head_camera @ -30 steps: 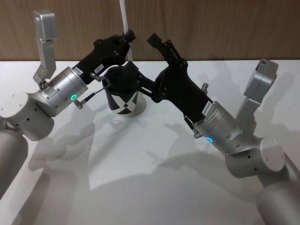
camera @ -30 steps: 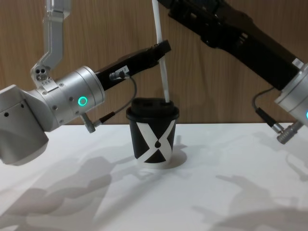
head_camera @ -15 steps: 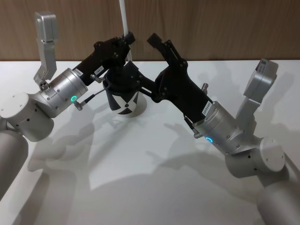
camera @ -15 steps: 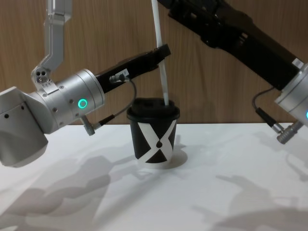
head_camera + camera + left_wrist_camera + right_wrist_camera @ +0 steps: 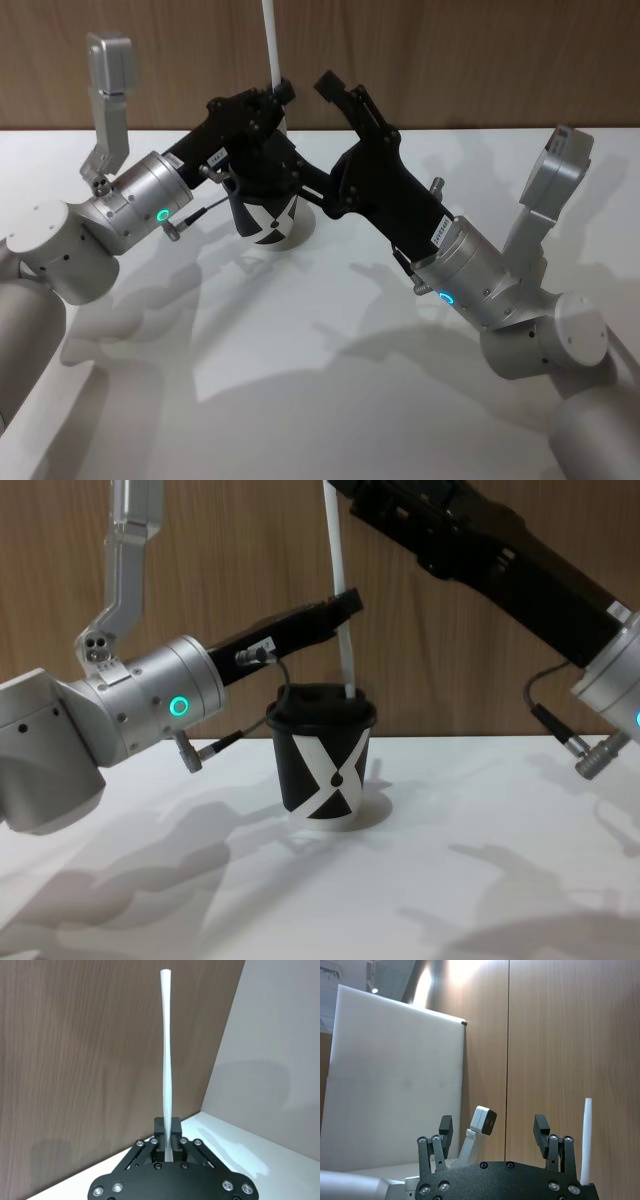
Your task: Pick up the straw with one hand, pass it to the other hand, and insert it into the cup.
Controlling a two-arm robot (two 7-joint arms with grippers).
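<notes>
The black cup (image 5: 325, 770) with a white X mark and a black domed lid stands on the white table (image 5: 480, 880). The thin white straw (image 5: 338, 570) stands nearly upright above it. Its lower end meets the top of the lid; I cannot tell how deep it goes. My left gripper (image 5: 345, 608) is shut on the straw just above the lid, also seen in the head view (image 5: 280, 92) and the left wrist view (image 5: 167, 1135). My right gripper (image 5: 492, 1132) is open and held high beside the straw (image 5: 586, 1140), with nothing between its fingers (image 5: 328, 82).
A wooden wall (image 5: 450, 60) runs along the table's far edge, right behind the cup. Both grippers come near each other above the cup (image 5: 268, 218). The left arm's grey wrist camera block (image 5: 108, 60) sticks up on the left. The near half of the table (image 5: 300, 380) is bare.
My left gripper has moved slightly down and to the right with the straw. The cup has shifted a little to the right. The right arm has stayed still.
</notes>
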